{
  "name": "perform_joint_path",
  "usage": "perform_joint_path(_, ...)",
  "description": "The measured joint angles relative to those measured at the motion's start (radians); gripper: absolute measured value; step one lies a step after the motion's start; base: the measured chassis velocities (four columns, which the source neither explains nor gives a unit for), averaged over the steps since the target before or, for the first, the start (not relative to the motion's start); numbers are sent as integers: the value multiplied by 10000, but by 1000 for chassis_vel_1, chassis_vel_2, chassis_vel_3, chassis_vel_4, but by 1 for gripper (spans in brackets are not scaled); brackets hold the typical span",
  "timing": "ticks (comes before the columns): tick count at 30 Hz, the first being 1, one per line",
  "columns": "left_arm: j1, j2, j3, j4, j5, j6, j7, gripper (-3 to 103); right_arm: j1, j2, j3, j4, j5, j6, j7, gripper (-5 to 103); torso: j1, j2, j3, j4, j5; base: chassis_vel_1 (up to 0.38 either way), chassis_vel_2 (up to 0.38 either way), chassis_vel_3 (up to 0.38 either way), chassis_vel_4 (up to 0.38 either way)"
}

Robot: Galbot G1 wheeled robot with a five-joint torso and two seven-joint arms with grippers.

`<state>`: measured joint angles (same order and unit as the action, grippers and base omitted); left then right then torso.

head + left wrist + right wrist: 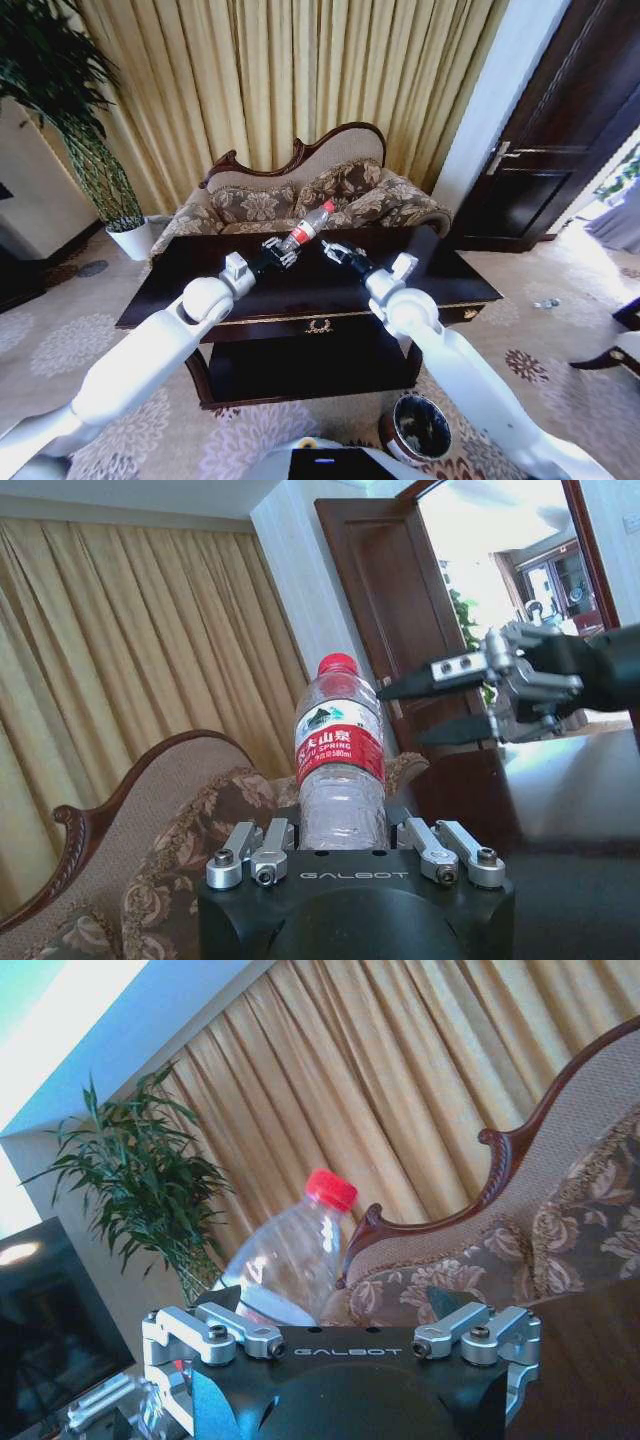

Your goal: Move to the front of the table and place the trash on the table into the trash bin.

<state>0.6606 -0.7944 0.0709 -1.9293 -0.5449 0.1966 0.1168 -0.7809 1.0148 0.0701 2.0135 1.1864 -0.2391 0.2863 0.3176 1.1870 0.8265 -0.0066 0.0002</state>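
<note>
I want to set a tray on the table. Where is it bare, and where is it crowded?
The table is bare along its left side and on its right end near the door. The middle is crowded: the left gripper holds the bottle there, with the right gripper close beside it.

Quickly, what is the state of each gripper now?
Left gripper: shut on the clear plastic bottle with red cap.
Right gripper: open, holding nothing.
</note>
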Motion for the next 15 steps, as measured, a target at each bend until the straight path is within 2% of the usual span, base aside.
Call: perform_joint_path(15, -81, -86, 345, -331, 113, 86, 8, 39, 389, 9, -491, 6, 80, -76, 57, 100, 0, 0, 0, -4, 1, 0, 0, 0, 0)
